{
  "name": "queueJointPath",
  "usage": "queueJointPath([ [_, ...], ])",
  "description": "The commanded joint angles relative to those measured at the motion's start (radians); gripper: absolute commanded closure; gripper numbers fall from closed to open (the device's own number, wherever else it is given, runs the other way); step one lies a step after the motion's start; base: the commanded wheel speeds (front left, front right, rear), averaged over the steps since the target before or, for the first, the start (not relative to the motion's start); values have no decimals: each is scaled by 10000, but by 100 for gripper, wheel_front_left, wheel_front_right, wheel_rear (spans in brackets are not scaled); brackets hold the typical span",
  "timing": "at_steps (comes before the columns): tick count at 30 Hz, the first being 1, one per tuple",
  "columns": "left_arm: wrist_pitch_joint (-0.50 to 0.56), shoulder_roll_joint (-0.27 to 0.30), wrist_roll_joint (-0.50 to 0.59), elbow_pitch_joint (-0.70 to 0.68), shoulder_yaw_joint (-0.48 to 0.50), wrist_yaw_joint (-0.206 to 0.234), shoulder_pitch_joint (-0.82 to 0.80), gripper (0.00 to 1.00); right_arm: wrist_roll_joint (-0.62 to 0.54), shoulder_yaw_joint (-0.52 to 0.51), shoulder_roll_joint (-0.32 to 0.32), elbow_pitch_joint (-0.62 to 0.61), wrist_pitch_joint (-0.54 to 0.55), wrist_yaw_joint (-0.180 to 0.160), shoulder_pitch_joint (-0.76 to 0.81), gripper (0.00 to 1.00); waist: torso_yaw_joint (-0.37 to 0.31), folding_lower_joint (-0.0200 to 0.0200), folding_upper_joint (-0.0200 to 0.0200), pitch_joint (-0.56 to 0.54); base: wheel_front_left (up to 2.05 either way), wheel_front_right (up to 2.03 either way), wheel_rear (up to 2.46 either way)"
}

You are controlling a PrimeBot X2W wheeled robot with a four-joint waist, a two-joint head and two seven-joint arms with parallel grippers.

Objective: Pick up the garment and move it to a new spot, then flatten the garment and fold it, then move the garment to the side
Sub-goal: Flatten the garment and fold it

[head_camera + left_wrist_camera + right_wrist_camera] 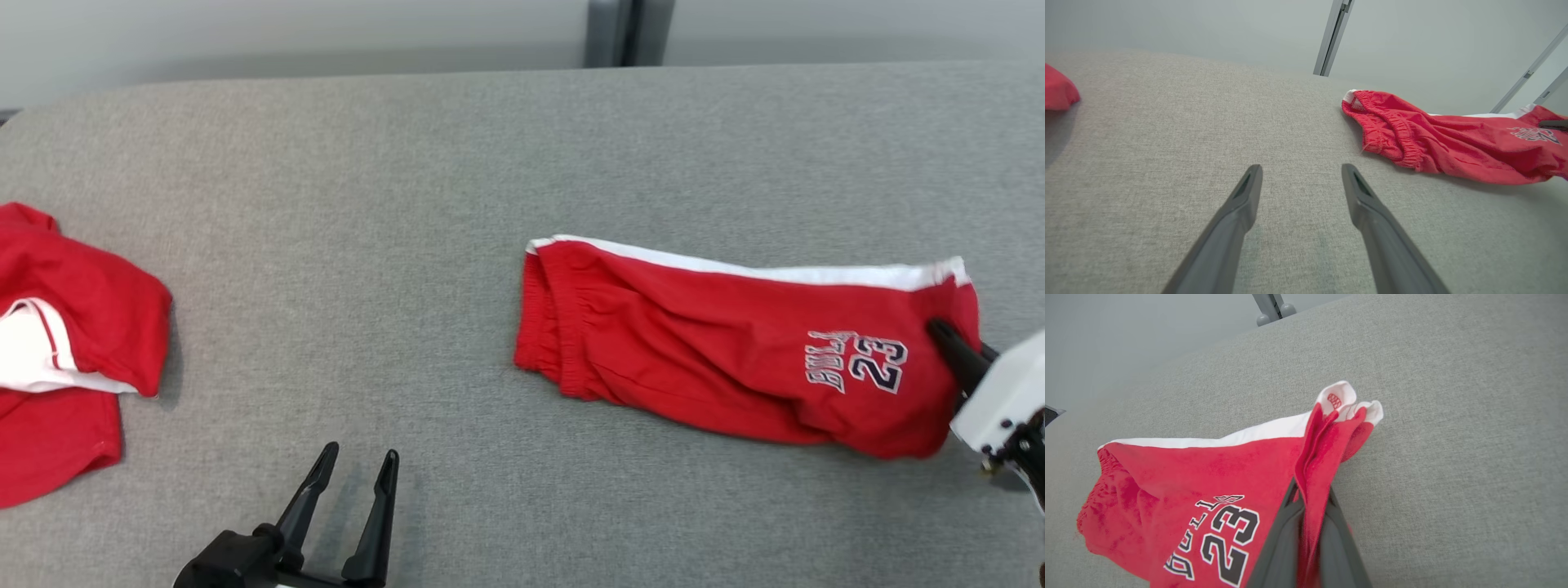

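Right gripper [1308, 498], jaws together, clamped on the hem end of the garment [1208, 469], with a ridge of red cloth pinched between the two dark fingers [1284, 543]. Left gripper [361, 451], jaws wide apart, holding and touching nothing, poised over bare grey table [408, 204] well apart from the garment. Garment itself: red shorts with white side stripe and "23" print, lying lengthwise on the table right of centre, elastic waistband toward the robot's left, leg hem at the right gripper [939, 328]. From the head view: whole length of the shorts [718, 343], plus a second red and white garment [73, 327] crumpled at the table's far left edge. From the right wrist view: the grip close up, with white trim bearing a small red emblem bunched above the fingertips. From the left wrist view: the open left gripper [1301, 167] low over the cloth surface, gathered waistband of the shorts [1453, 143] to its right, and a corner of the second garment [1057, 92] at far left. Grey post [624, 33] beyond the table, against a pale wall.
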Motion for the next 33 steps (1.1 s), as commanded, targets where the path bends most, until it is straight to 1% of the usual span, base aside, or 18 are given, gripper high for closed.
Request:
queueJointPath([
  [1, -45, 58, 67, -4, 55, -28, 93, 0, 28, -191, 68, 43, -92, 0, 225, 100, -196, 0, 0, -194, 0, 0, 0],
  [4, -47, 102, 89, 42, 19, -35, 235, 0, -193, -847, 276, 437, -402, 0, 585, 100, -176, 0, 0, -126, 0, 0, 0],
  [7, -47, 135, 11, 48, -24, -42, 269, 0, -650, -1496, 387, 1028, -850, 0, 606, 100, -126, 0, 0, 19, 0, 0, 0],
  [11, -45, 122, -83, -3, -76, -49, 359, 0, -1182, -2233, 200, 1573, -1261, 0, 216, 100, -36, 0, 0, 203, 0, 0, 0],
  [13, -47, 99, -104, -17, -121, -50, 361, 0, -1356, -2414, 80, 1549, -1355, 0, -43, 100, 3, 0, 0, 276, 0, 0, 0],
  [14, -47, 77, -130, -19, -162, -51, 363, 0, -1278, -2480, 132, 1499, -1313, 0, -190, 100, 17, 0, 0, 295, 0, 0, 0],
  [17, -47, 34, -189, 50, -307, -55, 312, 0, -1267, -2078, 88, 823, -1191, 8, -474, 100, 81, 0, 0, 299, 0, 0, 0],
  [18, -47, 34, -189, 50, -307, -55, 312, 0, -1267, -2078, 88, 823, -1191, 8, -474, 100, 81, 0, 0, 299, 0, 0, 0],
  [19, -47, 15, -210, 63, -354, -39, 280, 0, -1130, -1803, 205, 519, -1066, 8, -529, 100, 97, 0, 0, 287, 0, 0, 0],
  [20, -45, -35, -215, 92, -406, -36, 222, 0, -841, -1089, 394, -246, -812, 10, -544, 100, 128, 0, 0, 267, 0, 0, 0],
  [21, -45, -35, -215, 92, -406, -36, 222, 0, -841, -1089, 394, -246, -812, 10, -544, 100, 128, 0, 0, 267, 0, 0, 0],
  [22, -47, -69, -251, 118, -371, -36, 173, 0, -486, 22, 602, -1429, -370, 8, -327, 100, 139, 0, 0, 234, 0, 0, 0],
  [25, -47, -100, -242, 150, -298, -36, 174, 0, -537, 1103, 803, -2112, 0, 8, -230, 100, 86, 0, 0, 225, 0, 0, 0],
  [28, -47, -114, -178, 214, -302, -37, 88, 0, -678, 2003, 1123, -2046, 138, 8, -332, 100, 43, 0, 0, 255, 0, 0, 0],
  [33, -47, -77, -163, 322, -385, -44, -95, 0, -1181, 2828, 1511, -1106, -388, 8, -660, 100, 119, 0, 0, 316, 0, 0, 0],
])
